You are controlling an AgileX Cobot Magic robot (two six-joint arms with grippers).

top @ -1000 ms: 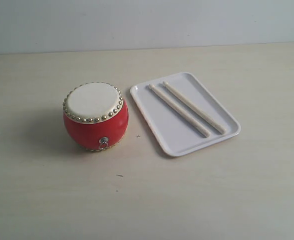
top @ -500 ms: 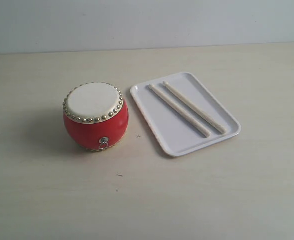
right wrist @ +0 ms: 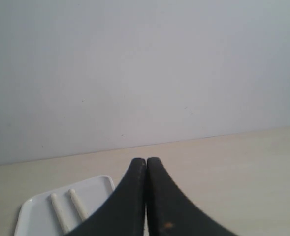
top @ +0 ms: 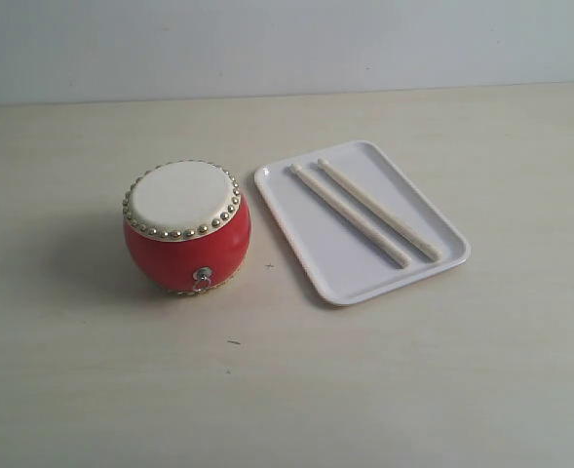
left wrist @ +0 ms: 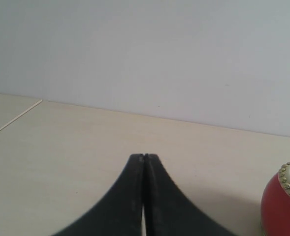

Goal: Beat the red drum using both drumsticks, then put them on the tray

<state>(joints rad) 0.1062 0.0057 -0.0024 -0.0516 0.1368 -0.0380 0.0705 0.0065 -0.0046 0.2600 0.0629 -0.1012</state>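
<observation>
Seemingly at rest, the left pincer [left wrist: 144,156] has its black curved jaws pressed tip to tip with nothing between them. It sits well above the pale wooden surface [top: 92,390], apart from the small barrel-shaped, glossy red drum [top: 187,229] with a cream skin top ringed in gold studs. The drum stands upright on the left of the exterior view, just beside but not touching the flat white rectangular plastic tray [top: 330,253] with rounded corners and a low rim. Two slim pale cream wooden drumsticks [top: 350,216] lie side by side, roughly parallel, inside the tray, and no arm is in contact with them. On the right, the right pincer [right wrist: 146,160] is likewise closed tight and empty, with the tray and sticks ahead of it. Both sticks on the tray matches how the task should end, but whether the drum has been beaten cannot be read from these views. If it has not, the whole job probably remains: each pincer must open, lift a stick, strike the skin and return it.
</observation>
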